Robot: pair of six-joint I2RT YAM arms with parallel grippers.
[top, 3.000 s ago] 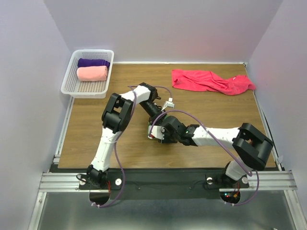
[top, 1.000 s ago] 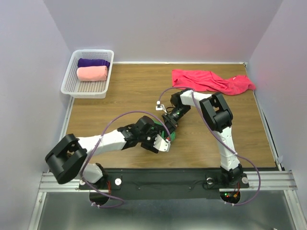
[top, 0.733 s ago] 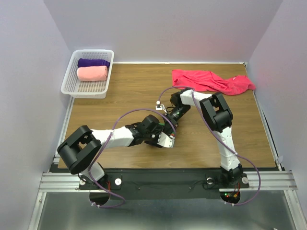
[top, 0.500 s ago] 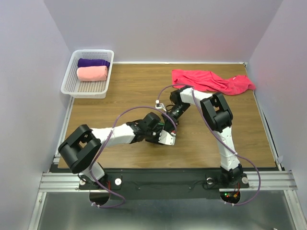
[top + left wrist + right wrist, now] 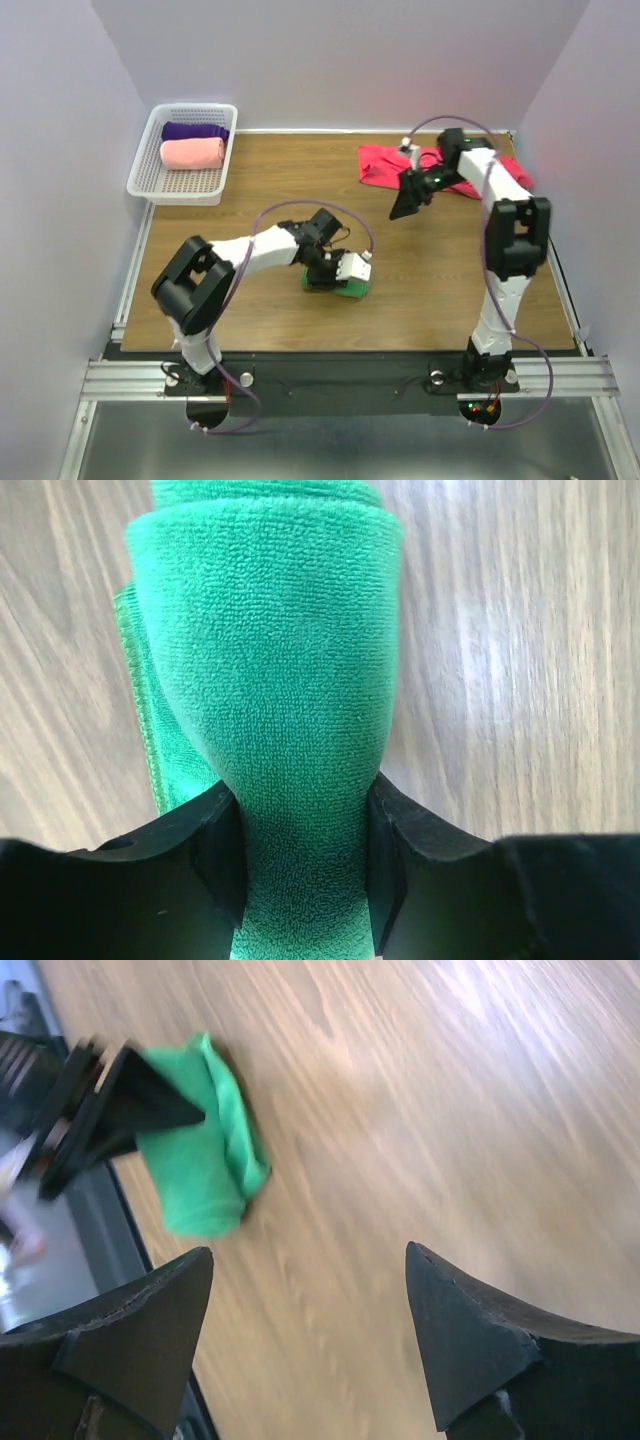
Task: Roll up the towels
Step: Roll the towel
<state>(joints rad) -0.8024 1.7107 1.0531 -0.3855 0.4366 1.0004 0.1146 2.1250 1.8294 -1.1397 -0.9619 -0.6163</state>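
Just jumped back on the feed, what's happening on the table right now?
The left claw is shut on the rolled green towel near the middle of the table. The right claw is open and empty, hovering beside the crimson towel, which lies unrolled at the far right. The purple roll and the salmon-pink roll sit in the white basket.

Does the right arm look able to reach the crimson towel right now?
Probably yes. The right tool is open and empty, hanging close to the near edge of the crimson towel, with nothing lying between them.
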